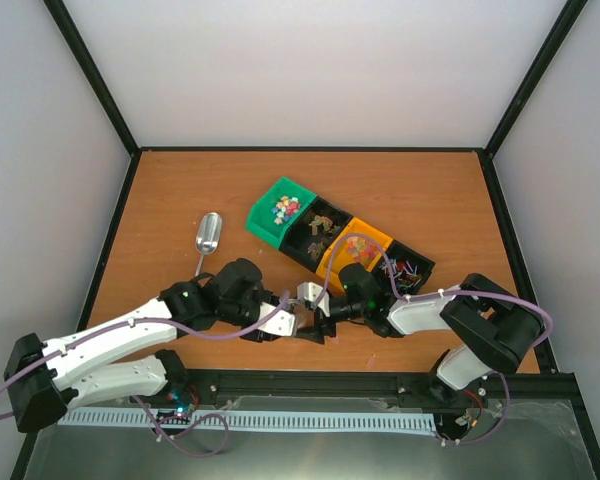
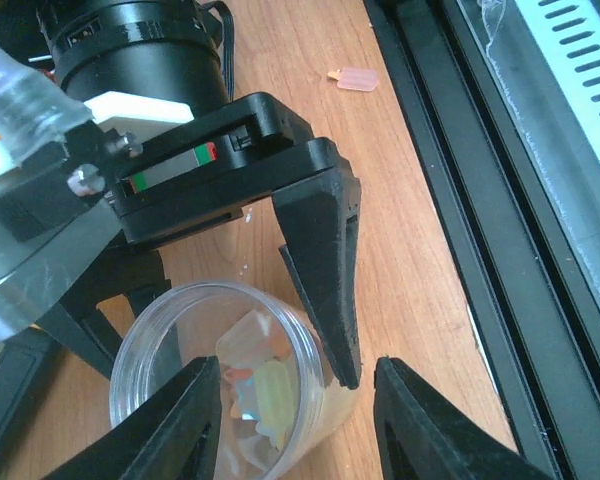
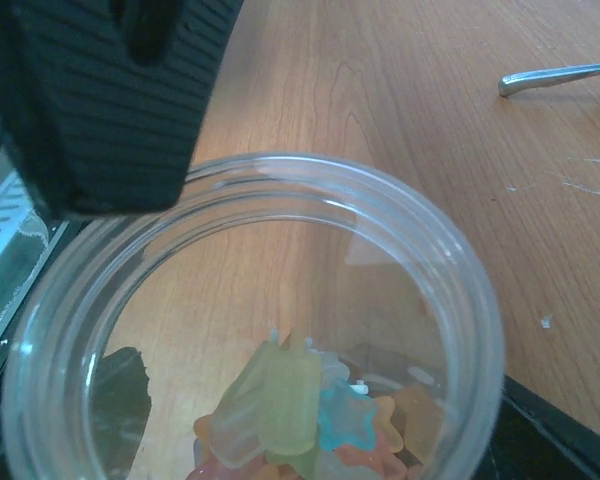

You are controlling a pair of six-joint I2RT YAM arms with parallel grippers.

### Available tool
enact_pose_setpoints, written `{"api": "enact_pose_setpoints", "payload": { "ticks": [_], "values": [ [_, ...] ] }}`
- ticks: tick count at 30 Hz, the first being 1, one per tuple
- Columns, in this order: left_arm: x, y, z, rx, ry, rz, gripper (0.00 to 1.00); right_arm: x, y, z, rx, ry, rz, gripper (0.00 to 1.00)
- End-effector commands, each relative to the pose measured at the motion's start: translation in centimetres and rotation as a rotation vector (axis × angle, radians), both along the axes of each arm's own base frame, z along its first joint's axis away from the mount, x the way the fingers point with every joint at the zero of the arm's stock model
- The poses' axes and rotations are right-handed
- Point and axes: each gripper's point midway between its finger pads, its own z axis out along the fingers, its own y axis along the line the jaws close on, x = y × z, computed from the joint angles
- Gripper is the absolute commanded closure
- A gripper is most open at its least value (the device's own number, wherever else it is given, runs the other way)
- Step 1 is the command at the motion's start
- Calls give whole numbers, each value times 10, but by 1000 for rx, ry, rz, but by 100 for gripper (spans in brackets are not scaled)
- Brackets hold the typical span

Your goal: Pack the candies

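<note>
Jar (image 2: 170,330) at table's six o'clock: right gripper (image 2: 228,375) straddles it, perhaps steadying it, grip unclear; left gripper (image 2: 298,375) is half-spread at its rim.

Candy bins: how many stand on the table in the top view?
4, in one diagonal row: a green bin at the far left, then a black bin, an orange bin, and a second black bin at the right end.

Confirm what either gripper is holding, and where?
Cannot tell. Right gripper straddles the clear jar just below its rim; contact unclear. Left gripper open beside it.
</note>
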Motion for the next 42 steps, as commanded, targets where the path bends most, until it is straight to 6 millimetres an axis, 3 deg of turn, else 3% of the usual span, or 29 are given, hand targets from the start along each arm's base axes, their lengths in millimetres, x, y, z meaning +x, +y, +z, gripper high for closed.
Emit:
{"api": "enact_pose_setpoints", "payload": {
  "ticks": [1, 8, 15, 21, 25, 27, 31, 33, 36, 39, 42],
  "values": [
    [2, -11, 2, -33, -70, -47, 56, 0, 7, 6, 27, -42, 21, 19],
    [25, -2, -14, 33, -207, 20, 62, -1, 6, 5, 25, -42, 27, 29],
    [25, 15, -20, 77, -257, 32, 68, -4, 3, 1, 15, -45, 37, 39],
    [26, 42, -42, 178, -310, 48, 73, -7, 2, 0, 13, -43, 48, 45],
    [33, 56, -40, 192, -231, 152, 73, -6, 1, 0, 10, -41, 39, 46],
    [25, 57, -29, 152, -136, 172, 65, -4, 1, 0, 10, -42, 25, 46],
    [10, 47, -2, 34, 21, 217, 22, 6, 1, 0, 7, -50, -38, 47],
    [17, 39, 8, -13, 72, 294, 12, 12, 0, 0, 6, -55, -78, 46],
    [32, 28, 13, -47, 137, 404, 7, 19, 0, 0, 6, -60, -119, 45],
    [33, 16, 14, -90, 187, 404, 6, 23, 1, -1, 5, -63, -146, 44],
    [44, 8, 7, -82, 218, 460, 6, 24, 2, -1, 5, -72, -156, 43]
  ]
}}
